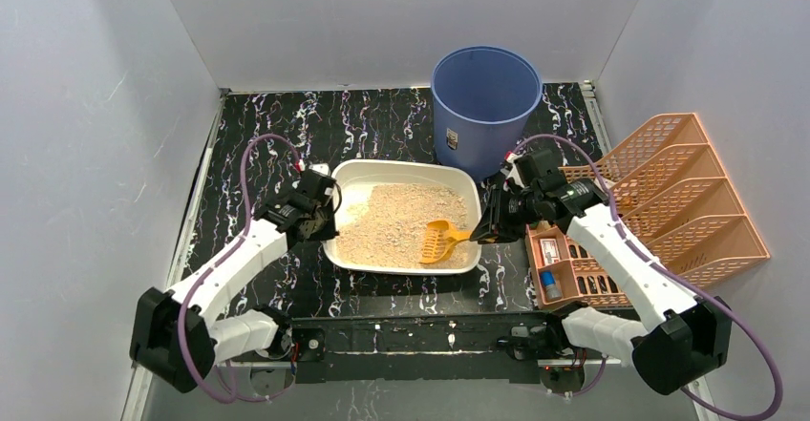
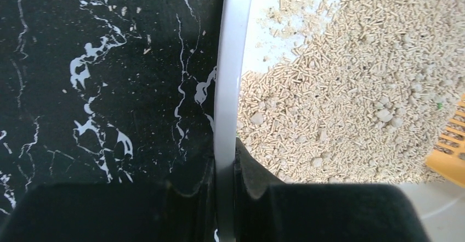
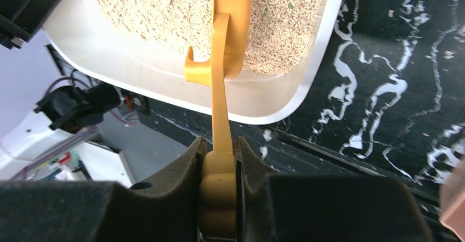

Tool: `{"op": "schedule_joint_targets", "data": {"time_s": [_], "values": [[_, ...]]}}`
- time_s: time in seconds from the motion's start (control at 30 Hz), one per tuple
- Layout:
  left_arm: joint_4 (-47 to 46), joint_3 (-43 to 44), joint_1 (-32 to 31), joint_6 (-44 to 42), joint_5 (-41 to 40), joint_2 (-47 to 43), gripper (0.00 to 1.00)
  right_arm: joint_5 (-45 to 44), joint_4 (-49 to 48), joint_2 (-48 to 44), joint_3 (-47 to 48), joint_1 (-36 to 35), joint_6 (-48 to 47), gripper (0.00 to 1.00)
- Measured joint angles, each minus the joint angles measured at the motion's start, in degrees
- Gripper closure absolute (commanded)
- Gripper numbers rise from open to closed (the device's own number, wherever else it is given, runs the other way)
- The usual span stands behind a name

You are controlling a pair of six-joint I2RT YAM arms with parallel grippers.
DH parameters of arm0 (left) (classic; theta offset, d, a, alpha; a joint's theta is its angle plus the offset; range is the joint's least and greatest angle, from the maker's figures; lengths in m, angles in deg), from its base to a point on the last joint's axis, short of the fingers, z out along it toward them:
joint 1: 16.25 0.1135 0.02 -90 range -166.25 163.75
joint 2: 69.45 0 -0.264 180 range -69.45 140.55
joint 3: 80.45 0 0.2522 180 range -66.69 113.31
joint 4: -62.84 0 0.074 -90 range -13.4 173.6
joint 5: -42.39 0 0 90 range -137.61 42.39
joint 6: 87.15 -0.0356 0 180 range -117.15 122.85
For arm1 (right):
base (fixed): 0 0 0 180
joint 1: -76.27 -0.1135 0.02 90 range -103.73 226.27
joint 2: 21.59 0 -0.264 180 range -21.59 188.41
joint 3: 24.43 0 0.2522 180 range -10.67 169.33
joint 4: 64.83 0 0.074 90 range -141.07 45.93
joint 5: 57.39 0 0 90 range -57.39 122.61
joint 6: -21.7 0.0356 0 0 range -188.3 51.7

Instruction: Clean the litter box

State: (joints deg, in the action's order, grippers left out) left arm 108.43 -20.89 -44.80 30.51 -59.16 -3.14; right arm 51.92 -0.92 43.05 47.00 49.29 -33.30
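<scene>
A shallow white rectangular plastic litter box (image 1: 406, 166) with rounded corners was seen lying flat on the black white-veined marble-patterned table (image 1: 267, 135), between the two end effectors. Tan pelleted litter was spread over most of its floor, with a bare white patch in the corner just ahead of the left gripper (image 1: 320, 213).

The left gripper was clamped on the thin left rim of the litter box, one finger outside over the table and the other inside against the litter. The right gripper (image 1: 487, 230) was clenched on the flat handle of a yellow-orange slotted plastic scoop (image 1: 437, 242). The handle was held on edge between the pads and was stretched forward from the fingers across the tray's right rim. The scoop's head was rested on the litter just beyond that rim, well apart from the left gripper.

A tall round blue plastic bucket (image 1: 485, 96) was stood upright just behind the right gripper, touching or nearly touching the tray's far right corner. An orange-pink lattice organiser rack (image 1: 683, 192) was placed to the outer side of the right gripper.
</scene>
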Motion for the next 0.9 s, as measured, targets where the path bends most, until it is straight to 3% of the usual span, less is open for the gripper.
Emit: {"op": "schedule_joint_targets", "data": {"time_s": [0.23, 0.5, 0.9], "values": [[4.68, 1.07, 0.59, -1.33, 0.46, -6.60, 1.00, 9.99, -15.52, -3.54, -12.72, 1.25, 8.44, 0.99], [9.20, 5.77, 0.74, -4.33, 0.42, -7.43, 1.00, 18.10, -36.54, -3.87, -24.61, 1.46, 19.06, 0.99], [10.91, 8.96, 0.74, -6.56, 2.56, -7.39, 1.00, 19.89, -71.14, 2.47, -34.23, -1.70, 37.48, 0.99]]}}
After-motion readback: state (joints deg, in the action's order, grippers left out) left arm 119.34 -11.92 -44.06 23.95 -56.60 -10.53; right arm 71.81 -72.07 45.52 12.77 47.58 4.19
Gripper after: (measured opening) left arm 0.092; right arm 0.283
